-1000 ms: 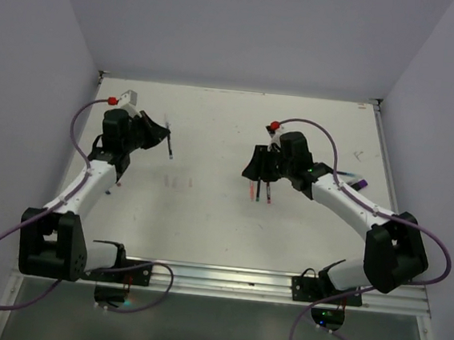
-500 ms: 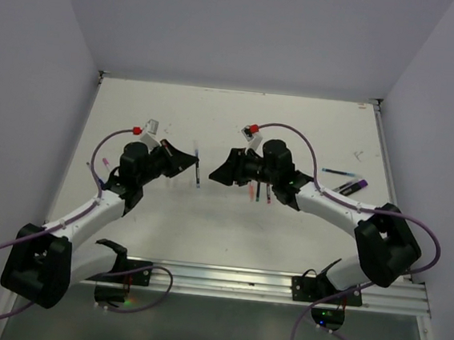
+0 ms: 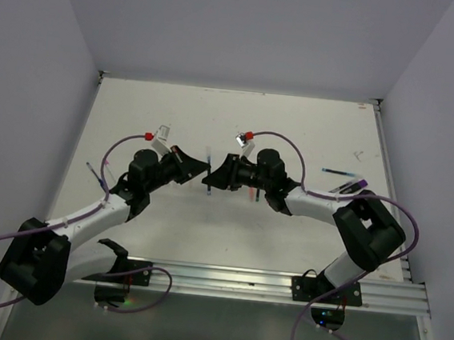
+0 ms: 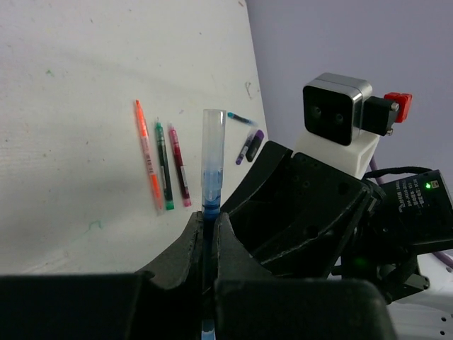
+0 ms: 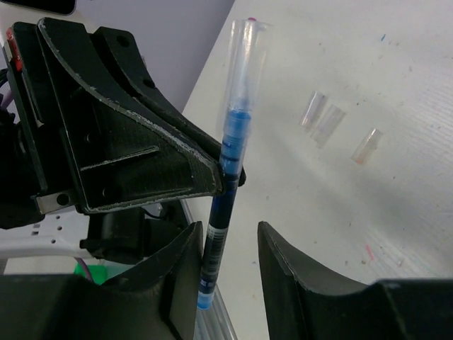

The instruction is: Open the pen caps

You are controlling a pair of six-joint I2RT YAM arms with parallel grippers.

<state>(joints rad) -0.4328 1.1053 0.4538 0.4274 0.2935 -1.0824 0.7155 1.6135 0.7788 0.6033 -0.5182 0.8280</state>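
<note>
Tabletop point(image 3: 311, 130), white and flecked with faint ink marks, is enclosed on three sides by plain pale lilac walls point(image 3: 225, 25). A metal rail point(image 3: 232, 279) is seen along its near edge. Above mid-table the two arms are seen tip to tip. A blue pen point(image 5: 217, 219) is clamped by its barrel in the tightly closed left gripper point(image 4: 207, 223), with a clear cap point(image 4: 214, 142) fitted on its top end. The right gripper point(image 5: 226, 237) is set on either side of the pen's other end, with its fingers parted narrowly and a gap visible beside the barrel. Three loose caps point(image 5: 330, 120) are scattered on the surface beyond. An orange pen point(image 4: 147, 156), a green pen point(image 4: 164, 166) and a magenta pen point(image 4: 178, 165) are laid side by side. Three further pens point(image 3: 353, 184) are seen toward the table's right side.
</note>
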